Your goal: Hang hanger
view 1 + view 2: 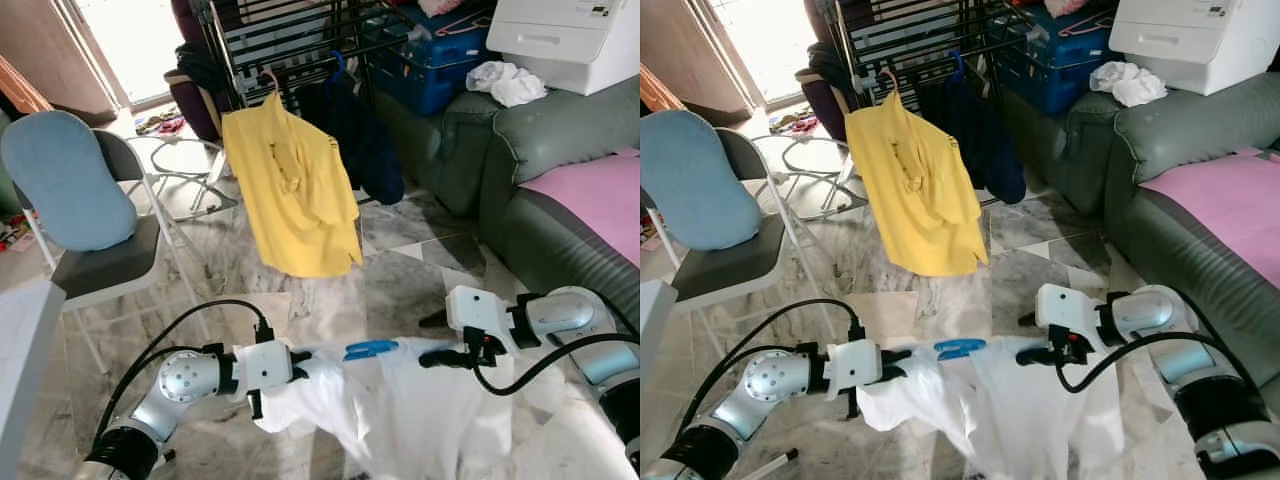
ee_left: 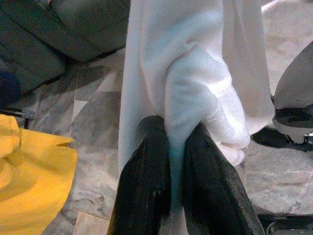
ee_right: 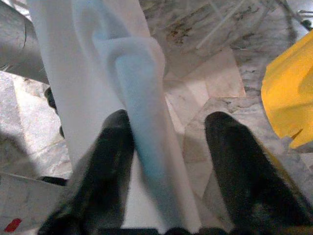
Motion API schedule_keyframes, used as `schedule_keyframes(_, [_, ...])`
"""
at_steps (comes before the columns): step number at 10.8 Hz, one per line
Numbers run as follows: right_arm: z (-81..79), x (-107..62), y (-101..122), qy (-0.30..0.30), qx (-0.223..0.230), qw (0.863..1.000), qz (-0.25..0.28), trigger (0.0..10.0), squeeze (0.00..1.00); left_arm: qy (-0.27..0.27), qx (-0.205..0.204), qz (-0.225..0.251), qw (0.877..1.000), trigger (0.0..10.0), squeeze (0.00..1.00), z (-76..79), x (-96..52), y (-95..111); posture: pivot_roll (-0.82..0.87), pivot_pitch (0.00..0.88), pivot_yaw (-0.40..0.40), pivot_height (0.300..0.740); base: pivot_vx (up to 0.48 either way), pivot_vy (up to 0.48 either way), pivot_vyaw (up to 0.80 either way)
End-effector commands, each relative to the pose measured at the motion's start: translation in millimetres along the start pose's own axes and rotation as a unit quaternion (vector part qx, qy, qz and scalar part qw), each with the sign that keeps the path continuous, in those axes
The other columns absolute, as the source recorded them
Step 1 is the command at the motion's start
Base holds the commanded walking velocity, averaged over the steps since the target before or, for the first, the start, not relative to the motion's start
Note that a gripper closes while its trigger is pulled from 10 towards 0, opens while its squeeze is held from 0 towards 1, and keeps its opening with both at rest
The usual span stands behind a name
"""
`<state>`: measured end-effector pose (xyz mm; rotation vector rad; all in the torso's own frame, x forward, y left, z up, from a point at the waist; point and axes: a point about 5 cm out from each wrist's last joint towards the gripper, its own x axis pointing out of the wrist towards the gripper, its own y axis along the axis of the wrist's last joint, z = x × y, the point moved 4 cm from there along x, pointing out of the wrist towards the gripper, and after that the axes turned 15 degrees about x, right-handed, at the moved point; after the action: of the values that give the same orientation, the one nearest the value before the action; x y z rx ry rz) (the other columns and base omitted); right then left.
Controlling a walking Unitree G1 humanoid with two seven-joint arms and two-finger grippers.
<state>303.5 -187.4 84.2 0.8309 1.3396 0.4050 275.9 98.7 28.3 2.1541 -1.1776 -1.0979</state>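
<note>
A white shirt (image 1: 420, 420) hangs between my two grippers, low over the marble floor, with a blue hanger (image 1: 370, 349) showing at its top edge. My left gripper (image 1: 300, 362) is shut on one shoulder of the shirt; in the left wrist view its fingers (image 2: 146, 161) pinch a fold of white cloth (image 2: 195, 88). My right gripper (image 1: 430, 358) is at the shirt's other shoulder. In the right wrist view it (image 3: 168, 120) stands open, the cloth (image 3: 122, 63) lying against one finger. Ahead, a yellow shirt (image 1: 295, 190) hangs on a black drying rack (image 1: 290, 40).
A folding chair with a blue cushion (image 1: 70, 180) stands to the left. A green sofa (image 1: 520, 200) with a pink cover runs along the right, bearing a white box (image 1: 570, 35) and a blue case (image 1: 430, 60). Dark clothes (image 1: 365, 140) hang beside the yellow shirt.
</note>
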Motion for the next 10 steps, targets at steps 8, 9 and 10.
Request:
schedule_keyframes(8, [-6.0,16.1,5,0.034,0.009,0.999,0.012,0.0,0.00,0.018,0.017,0.004,1.000,0.0,0.00,-6.4,0.9,2,-0.14,0.000,0.162,0.740,0.000,0.000,0.00])
schedule_keyframes(9, [-6.0,18.4,5,0.029,0.008,0.999,0.021,0.0,0.00,0.022,0.017,0.001,1.000,0.0,0.00,-6.4,0.5,0,-0.14,0.000,0.163,0.740,0.000,0.000,0.00])
schedule_keyframes(10, [-5.3,20.5,9,0.018,0.003,0.999,0.040,0.0,0.00,0.025,0.020,-0.006,0.999,0.0,0.00,-6.6,-0.2,-2,-0.14,0.000,0.164,0.740,0.000,0.000,0.00])
